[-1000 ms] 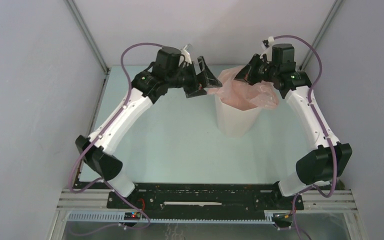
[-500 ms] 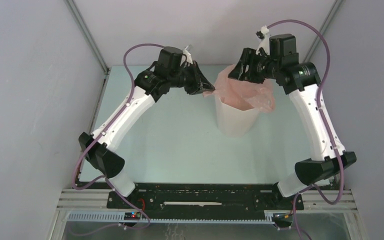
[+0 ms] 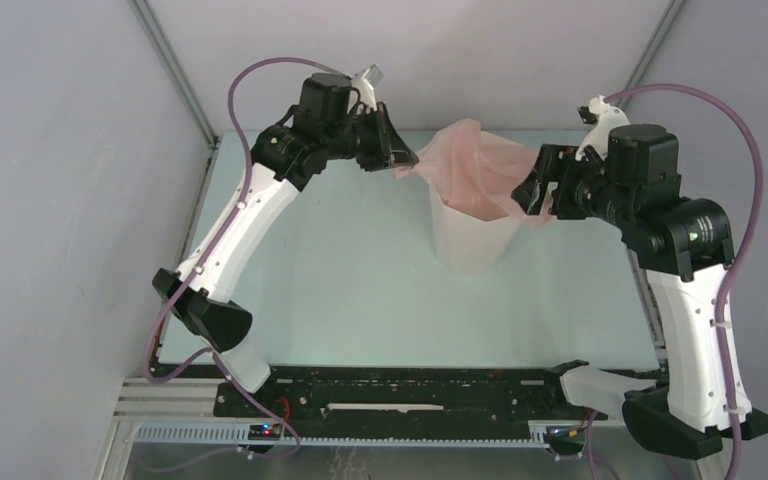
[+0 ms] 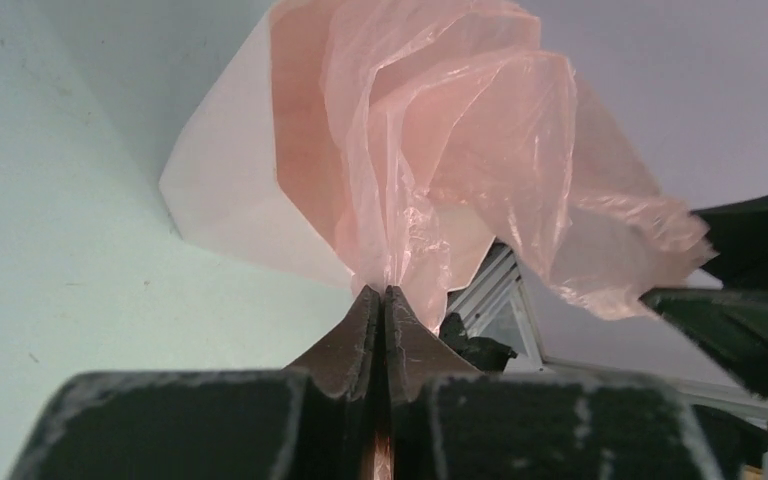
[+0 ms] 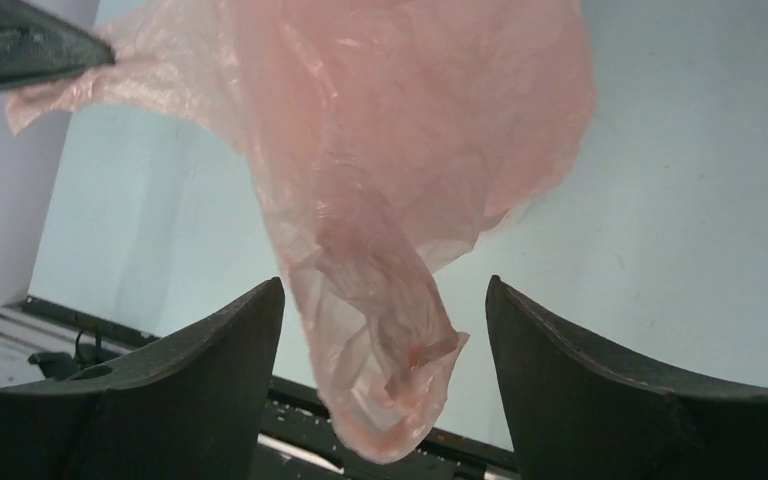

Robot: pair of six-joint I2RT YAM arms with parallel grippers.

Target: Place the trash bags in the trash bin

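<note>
Trash bin: the tall white faceted thin-plastic trash bin (image 3: pixel 472 248) stands upright on the pale green flat surface (image 3: pixel 340 285), toward its far edge and somewhat right of the middle, mouth open upward.
Trash bag: the thin, wrinkled, translucent pale-pink plastic-film trash bag (image 3: pixel 472 165) is spread over the bin's mouth. Part of the film sits inside the rim, and the rest billows above it.
Bag's left end: one corner is drawn out past the bin's left rim into a narrow twisted tail, off the surface.
Left tool: the black two-finger left tool (image 4: pixel 385 296) is clenched on that tail. In the left wrist view its jaws meet with the film pinched in the seam between them. It hovers just beside the bin's left rim, on the far-left side, and does not touch the bin.
Bag's right end: a loose lobe hangs over the bin's right rim and droops downward.
Right tool: the black two-finger right tool (image 5: pixel 382 290) is released, with its jaws spread wide. In the right wrist view the drooping lobe hangs in the gap between them, and neither finger presses it. The tool sits just beside the bin's right rim.
Arms: both are raised above the surface, one on each side of the bin.
</note>
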